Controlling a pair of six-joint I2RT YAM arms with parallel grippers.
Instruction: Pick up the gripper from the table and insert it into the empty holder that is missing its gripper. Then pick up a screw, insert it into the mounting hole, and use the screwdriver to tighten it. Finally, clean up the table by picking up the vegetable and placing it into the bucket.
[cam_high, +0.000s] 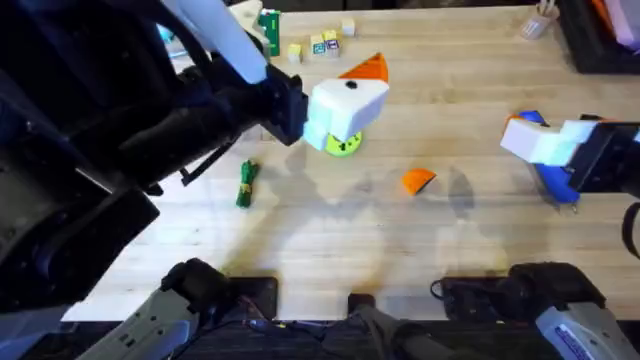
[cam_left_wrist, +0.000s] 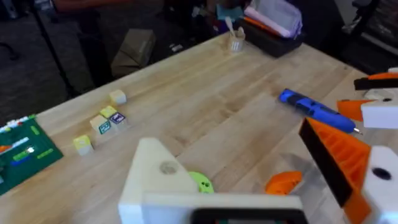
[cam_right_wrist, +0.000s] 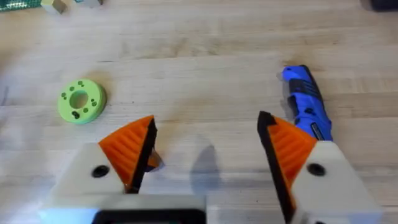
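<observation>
Blurred left arm hiding table's corner

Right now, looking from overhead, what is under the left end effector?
A flat green ring with an open centre lies beneath the left end effector. Its near edge pokes out. The end effector covers the ring's far part, so anything else lying there cannot be seen.

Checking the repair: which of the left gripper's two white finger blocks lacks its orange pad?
In the left wrist view, the bare white block with the round hole lacks it; the other block carries a ribbed orange pad.
</observation>
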